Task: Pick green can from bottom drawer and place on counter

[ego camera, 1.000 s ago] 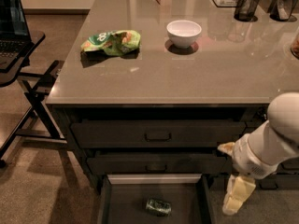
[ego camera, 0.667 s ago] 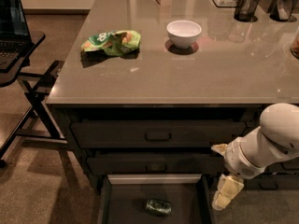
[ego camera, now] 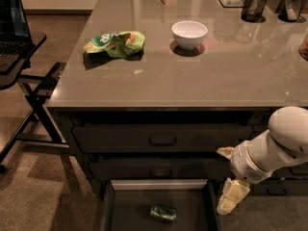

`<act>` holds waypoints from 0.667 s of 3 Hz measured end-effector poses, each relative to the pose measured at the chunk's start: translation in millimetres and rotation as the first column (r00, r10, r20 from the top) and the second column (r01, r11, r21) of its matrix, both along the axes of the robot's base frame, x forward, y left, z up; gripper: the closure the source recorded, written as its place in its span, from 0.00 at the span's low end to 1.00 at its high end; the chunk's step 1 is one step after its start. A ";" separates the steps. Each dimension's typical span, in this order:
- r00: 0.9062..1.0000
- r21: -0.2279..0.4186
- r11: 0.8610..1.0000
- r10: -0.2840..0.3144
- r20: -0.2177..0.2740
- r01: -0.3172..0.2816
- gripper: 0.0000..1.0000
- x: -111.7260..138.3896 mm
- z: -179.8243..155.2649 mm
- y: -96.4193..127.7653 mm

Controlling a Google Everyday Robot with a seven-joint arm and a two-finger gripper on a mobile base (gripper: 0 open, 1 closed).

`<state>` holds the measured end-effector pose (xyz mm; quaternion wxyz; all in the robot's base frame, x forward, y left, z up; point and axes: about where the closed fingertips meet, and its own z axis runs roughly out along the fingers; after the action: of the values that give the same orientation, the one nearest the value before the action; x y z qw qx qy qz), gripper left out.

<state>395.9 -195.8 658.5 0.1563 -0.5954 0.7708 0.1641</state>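
Observation:
The green can (ego camera: 162, 213) lies on its side on the dark floor of the open bottom drawer (ego camera: 125, 211), near the middle. My gripper (ego camera: 230, 197) hangs on the white arm at the lower right, just outside the drawer's right wall, to the right of the can and a little above it. The counter (ego camera: 226, 66) is the wide glossy grey-beige top above the drawers.
A bright green snack bag (ego camera: 115, 43) and a white bowl (ego camera: 189, 33) sit on the counter. Two black mesh cups (ego camera: 253, 6) stand at the back right. Two shut drawer fronts (ego camera: 162, 139) are above the open drawer. A black stand with a laptop (ego camera: 14, 28) is at the left.
My arm and gripper have moved left and slightly down, closer to the right side of the open drawer. The can has not moved.

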 end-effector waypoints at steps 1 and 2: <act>0.998 0.112 0.993 -0.029 0.051 0.024 0.00 11.0 -22.0 6.4; 0.995 0.195 0.980 -0.066 0.075 0.050 0.00 20.0 -72.6 8.6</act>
<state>415.9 -187.2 585.9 0.2492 -0.5610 0.7613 0.2089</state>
